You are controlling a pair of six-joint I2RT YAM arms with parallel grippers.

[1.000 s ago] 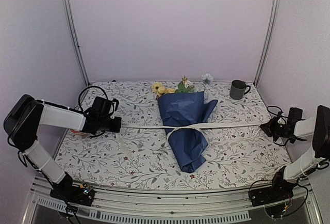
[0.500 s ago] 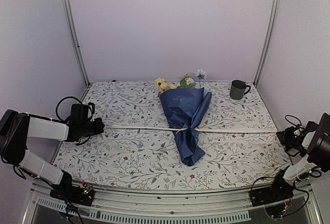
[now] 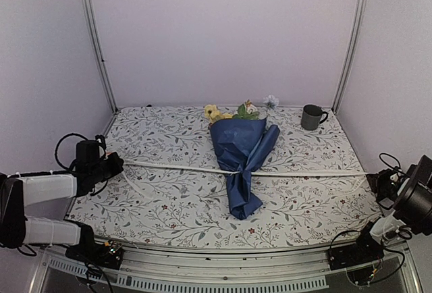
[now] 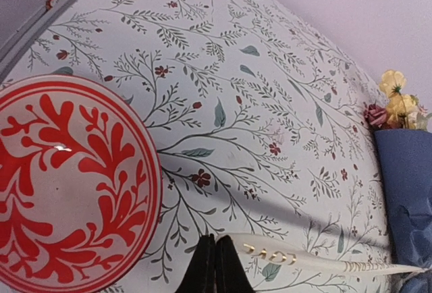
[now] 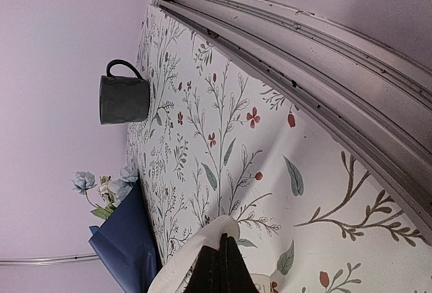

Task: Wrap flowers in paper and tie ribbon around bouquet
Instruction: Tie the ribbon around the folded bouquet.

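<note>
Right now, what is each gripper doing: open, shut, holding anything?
Left gripper: shut on one end of the ribbon.
Right gripper: shut on the ribbon's other end.

Soft, even overhead light w/ a lilac cast, shadows faint apart from a dark band beside the ribbon point(image 4: 324, 260) in left wrist view, tiny glare spot on the plate point(image 4: 74, 192), both wrist views bowed at edges.

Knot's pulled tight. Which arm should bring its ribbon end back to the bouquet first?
Left, probably. The left gripper, shut on the ribbon, is over the table and slightly nearer the bouquet; the right gripper holds its end out at the table's right edge.
</note>
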